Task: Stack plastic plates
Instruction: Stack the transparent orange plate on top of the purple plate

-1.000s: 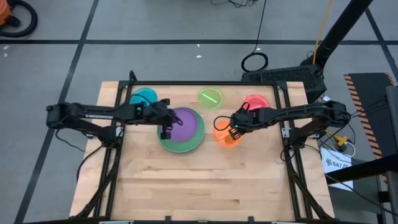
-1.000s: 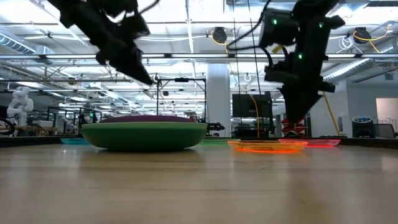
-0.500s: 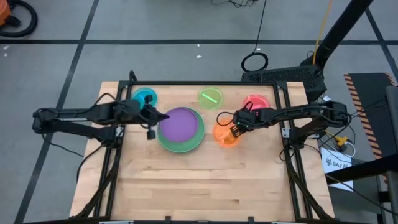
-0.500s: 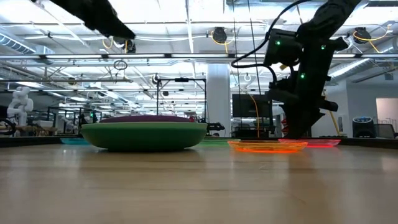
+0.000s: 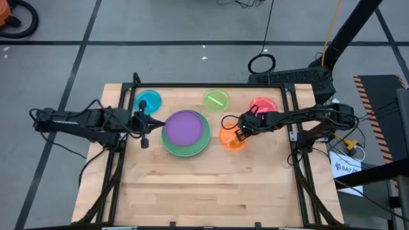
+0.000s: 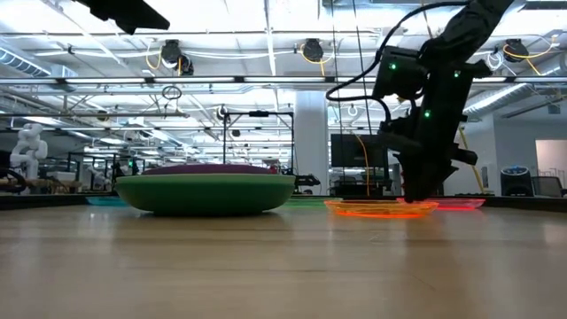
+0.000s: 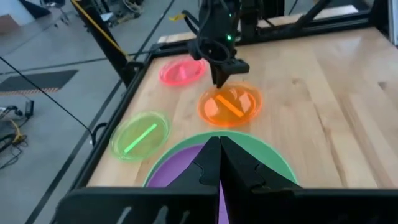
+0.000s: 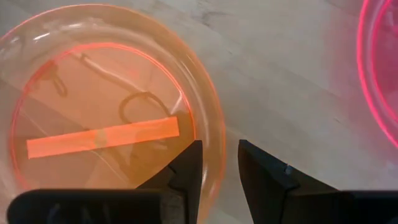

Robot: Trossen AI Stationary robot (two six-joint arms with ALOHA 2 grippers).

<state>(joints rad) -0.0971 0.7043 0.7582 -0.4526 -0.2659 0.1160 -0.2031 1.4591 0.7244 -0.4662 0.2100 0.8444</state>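
Note:
A purple plate [image 5: 186, 128] lies on a dark green plate [image 5: 186, 152] as a stack at the table's middle; any plates between them are hidden. Single translucent plates lie flat on the wood: blue [image 5: 148, 101], lime [image 5: 216, 99], pink [image 5: 262, 106] and orange [image 5: 233, 139]. My left gripper [image 5: 152, 122] is shut and hangs in the air left of the stack. My right gripper [image 8: 219, 146] is open and low over the orange plate [image 8: 106, 118]. One finger stands inside its rim [image 8: 214, 134] on the pink plate's side and the other outside it.
The table's near half is bare wood [image 5: 204, 191]. Dark frame rails run along the left and right edges [image 5: 114, 160]. The pink plate [image 8: 379, 74] lies just beyond my right gripper's outer finger. The blue plate sits just beyond my left arm, toward the far edge.
My left gripper has drawn back from above the purple plate toward the table's left edge and risen, leaving the stack where it was. My right gripper has sunk a little closer to the orange plate's rim.

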